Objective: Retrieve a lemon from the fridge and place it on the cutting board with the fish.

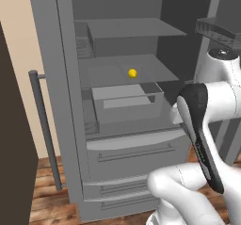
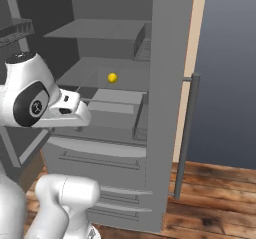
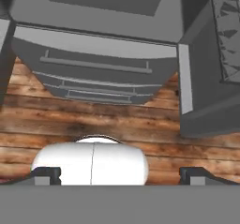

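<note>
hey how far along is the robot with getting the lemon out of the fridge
Done: the fridge doors stand open. The lemon sits on a middle shelf, untouched. In hand: nothing; the gripper is open and empty, pointing down at the lower drawers and floor. Left: reach in, grasp the lemon, carry it to the cutting board.

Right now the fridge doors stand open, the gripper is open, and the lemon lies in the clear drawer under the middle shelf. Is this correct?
Not quite. The lemon is not in the clear drawer; it lies on the middle shelf above that drawer, as the left base view shows. The rest holds: the fridge doors stand open, and the gripper is open in the hand view.
</note>
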{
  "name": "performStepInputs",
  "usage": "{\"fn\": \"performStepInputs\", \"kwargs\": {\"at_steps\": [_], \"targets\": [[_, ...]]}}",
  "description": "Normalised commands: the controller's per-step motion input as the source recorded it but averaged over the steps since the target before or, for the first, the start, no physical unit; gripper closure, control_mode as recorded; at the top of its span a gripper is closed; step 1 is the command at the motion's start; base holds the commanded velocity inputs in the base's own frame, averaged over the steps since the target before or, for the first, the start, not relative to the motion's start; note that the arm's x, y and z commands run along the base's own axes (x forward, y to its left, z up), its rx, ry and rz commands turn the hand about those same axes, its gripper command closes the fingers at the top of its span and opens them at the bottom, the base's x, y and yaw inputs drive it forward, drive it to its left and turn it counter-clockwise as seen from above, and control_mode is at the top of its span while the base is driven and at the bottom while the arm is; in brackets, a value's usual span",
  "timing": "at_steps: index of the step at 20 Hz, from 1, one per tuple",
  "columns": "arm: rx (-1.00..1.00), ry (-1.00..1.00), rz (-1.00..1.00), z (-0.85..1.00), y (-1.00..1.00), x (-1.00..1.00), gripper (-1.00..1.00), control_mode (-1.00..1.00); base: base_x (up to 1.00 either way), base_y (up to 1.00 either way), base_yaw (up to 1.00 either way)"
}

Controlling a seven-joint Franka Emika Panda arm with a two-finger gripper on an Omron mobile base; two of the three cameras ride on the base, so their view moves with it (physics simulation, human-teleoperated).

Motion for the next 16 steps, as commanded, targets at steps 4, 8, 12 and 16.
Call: {"fn": "performStepInputs", "kwargs": {"at_steps": [4, 8, 12, 16], "targets": [[0.43, 0.00, -0.16, 0.00, -0.03, 0.00, -1.00, -1.00, 0.00, 0.00, 0.00], [0.27, 0.00, -0.19, -0.01, -0.01, 0.23, -1.00, -1.00, 0.00, 0.00, 0.00], [-0.04, 0.01, -0.08, -0.26, 0.00, 0.36, -1.00, -1.00, 0.00, 0.00, 0.00], [-0.21, 0.06, -0.01, -0.14, 0.00, 0.18, -1.00, -1.00, 0.00, 0.00, 0.00]]}}
